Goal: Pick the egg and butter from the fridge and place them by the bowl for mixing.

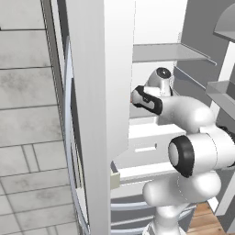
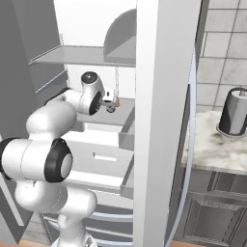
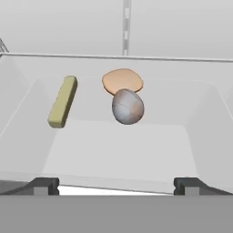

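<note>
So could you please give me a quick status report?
Hand open, empty. Egg and butter on fridge shelf, untouched. Tan object right behind egg.

Brownish-grey egg (image 3: 128,106), pale yellow butter (image 3: 63,101), white fridge (image 1: 101,92) (grey shelves).

egg (image 3: 128,106) on shelf (image 3: 118,150) (butter (image 3: 63,101) left)
</note>
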